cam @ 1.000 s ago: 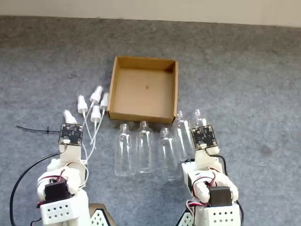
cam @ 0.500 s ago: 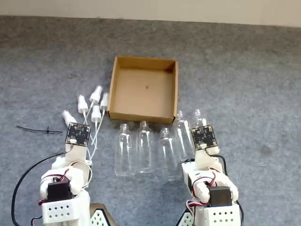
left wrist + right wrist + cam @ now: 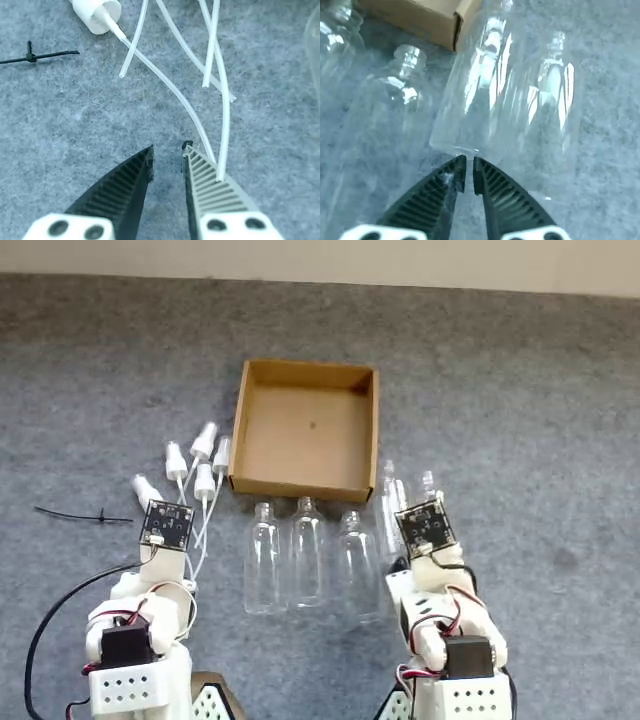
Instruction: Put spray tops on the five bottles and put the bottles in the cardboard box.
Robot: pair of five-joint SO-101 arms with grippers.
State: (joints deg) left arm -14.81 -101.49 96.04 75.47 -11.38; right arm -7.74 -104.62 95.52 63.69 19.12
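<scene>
Five clear bottles lie without tops in front of the cardboard box [image 3: 308, 428]: three side by side [image 3: 263, 560], [image 3: 306, 555], [image 3: 355, 560], two more at the right [image 3: 390, 502], [image 3: 428, 483]. Several white spray tops [image 3: 204, 442] with thin tubes lie left of the box. My left gripper [image 3: 167, 152] hangs just above the carpet, narrowly open, its pale finger [image 3: 210, 185] touching two tubes [image 3: 175, 95]; one spray top [image 3: 97, 12] lies ahead. My right gripper [image 3: 469, 162] is shut, its tips at the base of a bottle [image 3: 485, 85], with another bottle [image 3: 550, 100] beside it.
A black zip tie [image 3: 85, 515] lies on the grey carpet left of the left arm, also seen from the left wrist [image 3: 30, 55]. The box corner [image 3: 420, 17] stands beyond the bottles. Open carpet spreads to the far left and right.
The left arm swung a little to the right, toward the tubes. The right wrist then turned slightly left and the two right-hand bottles shifted a bit away from it.
</scene>
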